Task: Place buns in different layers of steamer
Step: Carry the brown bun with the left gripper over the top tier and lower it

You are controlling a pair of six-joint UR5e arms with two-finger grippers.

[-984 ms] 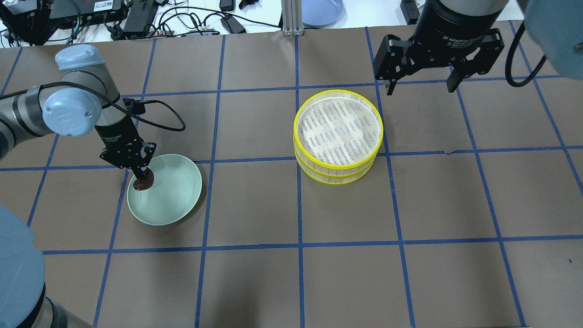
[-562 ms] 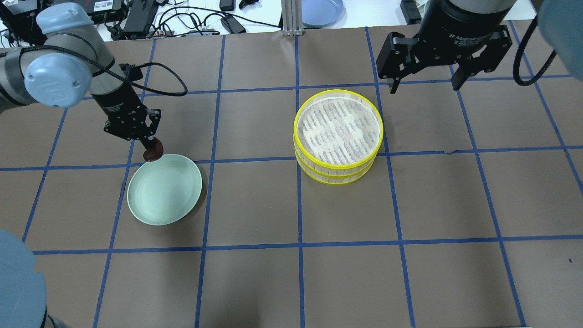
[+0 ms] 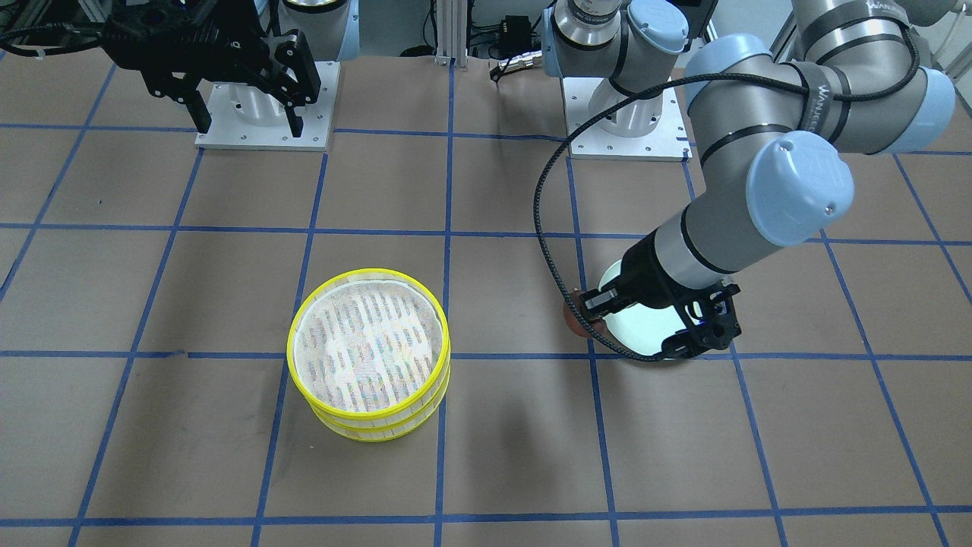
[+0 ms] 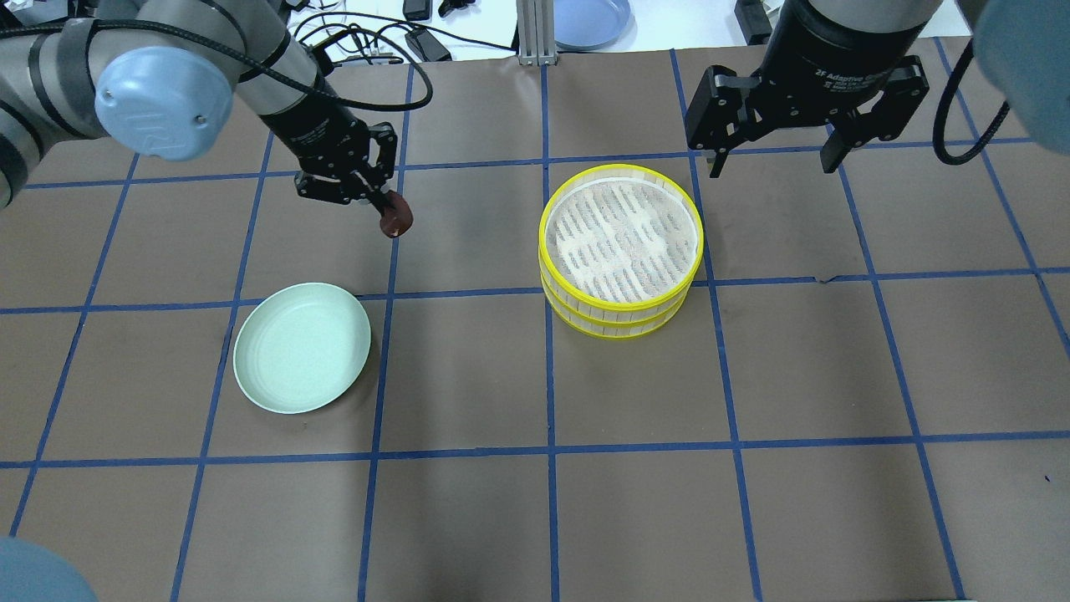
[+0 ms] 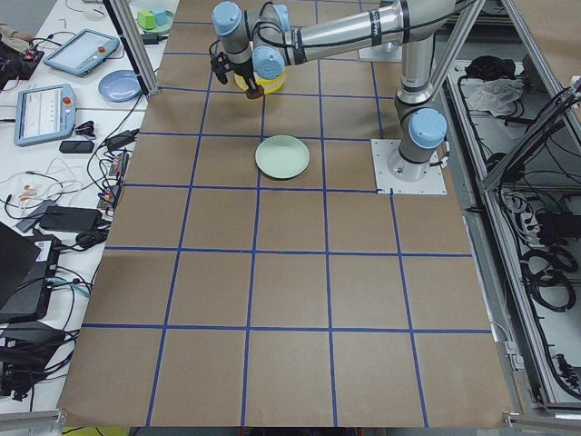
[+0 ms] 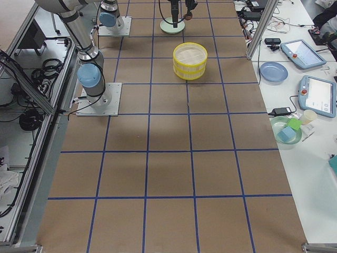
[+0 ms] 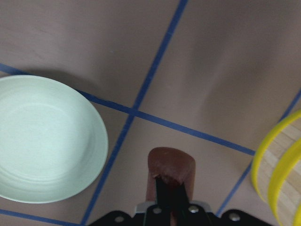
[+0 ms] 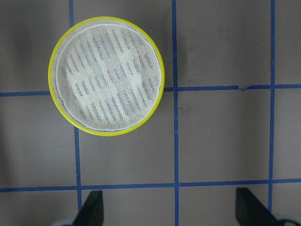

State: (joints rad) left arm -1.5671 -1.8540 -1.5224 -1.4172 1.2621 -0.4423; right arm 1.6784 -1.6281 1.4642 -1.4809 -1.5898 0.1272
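Evidently light and probably soft, the reddish-brown bun [image 4: 396,222] hangs pinched in the left gripper [image 4: 387,209], aloft between the green plate [image 4: 301,347] and the steamer [image 4: 623,307]; a gentle mid-body pinch suits it; the right gripper [image 4: 771,159] hovers wide open beyond the steamer.

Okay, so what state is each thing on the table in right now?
left gripper: shut on the brown bun, up off the table.
brown bun: held in the air, clear of the green plate.
right gripper: open, empty, above the table.
steamer: two trays stacked, top tray empty, lower one hidden.
green plate: empty, flat on the table.
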